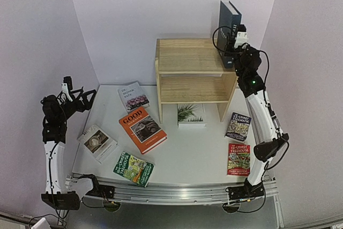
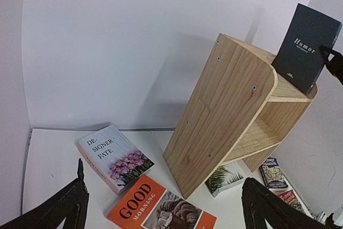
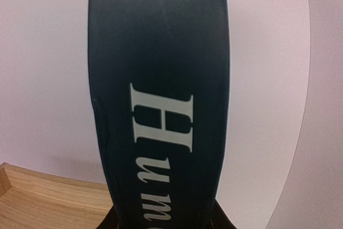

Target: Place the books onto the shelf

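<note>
Top external: eight books (image 1: 142, 130), one shelf (image 1: 190, 57); right gripper (image 1: 232, 44) clamped on Humor book (image 1: 229, 17) atop shelf; left gripper (image 1: 87, 98) spread apart.

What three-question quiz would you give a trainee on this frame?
1. How many books lie flat on the white table?
2. True or false: the left gripper is gripping a book.
3. The right gripper holds the dark blue "Humor" book: A) flat on the table, B) upright at the top of the light wooden two-tier shelf, C) inside the lower tier.
Key: 1 seven; 2 false; 3 B.
</note>
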Available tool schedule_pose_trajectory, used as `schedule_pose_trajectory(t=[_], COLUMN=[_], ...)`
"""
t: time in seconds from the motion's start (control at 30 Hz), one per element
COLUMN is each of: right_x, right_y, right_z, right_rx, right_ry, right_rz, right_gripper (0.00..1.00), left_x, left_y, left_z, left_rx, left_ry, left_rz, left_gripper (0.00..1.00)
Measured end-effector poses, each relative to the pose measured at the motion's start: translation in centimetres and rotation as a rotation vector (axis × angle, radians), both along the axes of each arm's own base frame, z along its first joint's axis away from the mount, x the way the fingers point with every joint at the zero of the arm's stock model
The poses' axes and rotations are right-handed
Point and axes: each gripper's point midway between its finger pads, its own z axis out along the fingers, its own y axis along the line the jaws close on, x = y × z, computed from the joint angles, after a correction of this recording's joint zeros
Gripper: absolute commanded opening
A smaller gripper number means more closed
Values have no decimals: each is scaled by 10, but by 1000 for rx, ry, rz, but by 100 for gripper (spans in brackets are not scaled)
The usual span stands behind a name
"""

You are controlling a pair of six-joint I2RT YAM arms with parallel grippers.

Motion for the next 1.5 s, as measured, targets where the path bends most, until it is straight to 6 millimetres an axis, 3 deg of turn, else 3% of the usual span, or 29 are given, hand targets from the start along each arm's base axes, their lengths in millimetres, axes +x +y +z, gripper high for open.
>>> schedule_pose_trajectory(t=[0.2, 0.53, 0.6, 0.83, 1.13, 1.5], right_x=[4, 6, 7, 6, 20, 14], right_y=[-22, -23, -23, -23, -31, -34], right_z=[-2, -2, -3, -4, -31, -31], right_rx=[21, -6, -10, -1, -30, -21], right_ry=[-21, -39, -41, -63, -13, -18], right_rz=[-42, -51, -51, -51, -89, -91], right_gripper=[3, 5, 10, 46, 62, 88], left_x=[-2, -1, -1, -2, -2, -2], left_y=[0, 0, 0, 0, 0, -2], left_z=[1, -4, -3, -3, -4, -8], left_rx=[2, 14, 17, 19, 19, 13], left_ry=[-6, -7, -9, -11, -10, 1], left_rz=[0, -1, -1, -2, -3, -12], left_gripper=[100, 100, 100, 100, 100, 100])
